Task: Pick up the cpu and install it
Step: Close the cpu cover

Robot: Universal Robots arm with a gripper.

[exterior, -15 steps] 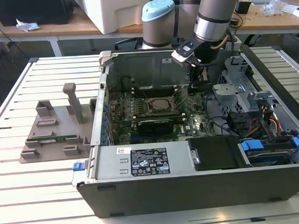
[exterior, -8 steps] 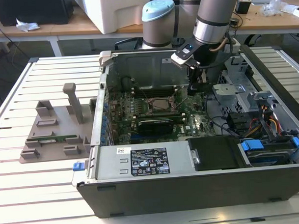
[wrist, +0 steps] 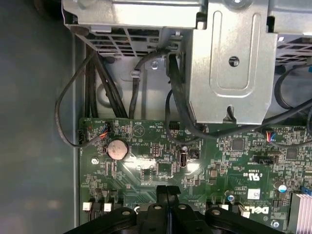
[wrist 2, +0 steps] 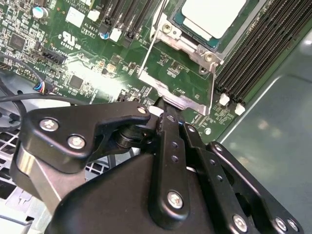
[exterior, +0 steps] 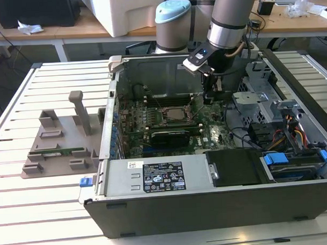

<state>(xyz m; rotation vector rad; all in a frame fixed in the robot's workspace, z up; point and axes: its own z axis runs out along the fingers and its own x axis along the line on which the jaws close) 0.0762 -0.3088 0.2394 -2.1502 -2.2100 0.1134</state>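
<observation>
In the second wrist view the cpu (wrist 2: 212,14), a small square chip with a pale silver top, lies in its metal-framed socket (wrist 2: 195,53) and is cut off by the picture's edge. The black gripper (wrist 2: 165,109) is close to the frame's corner; contact cannot be judged. Its fingers (wrist: 162,195) are pressed together with nothing visible between them.

At the middle of the exterior view the fingertips are hard to pick out against the dark open computer case (exterior: 209,207). The case rests on a grey slatted counter (exterior: 54,212), with wooden benches (exterior: 85,28) behind.

The first wrist view adds a silver metal drive cage (wrist: 229,63) and black cables (wrist: 175,92) beside the green motherboard (wrist: 146,165).
</observation>
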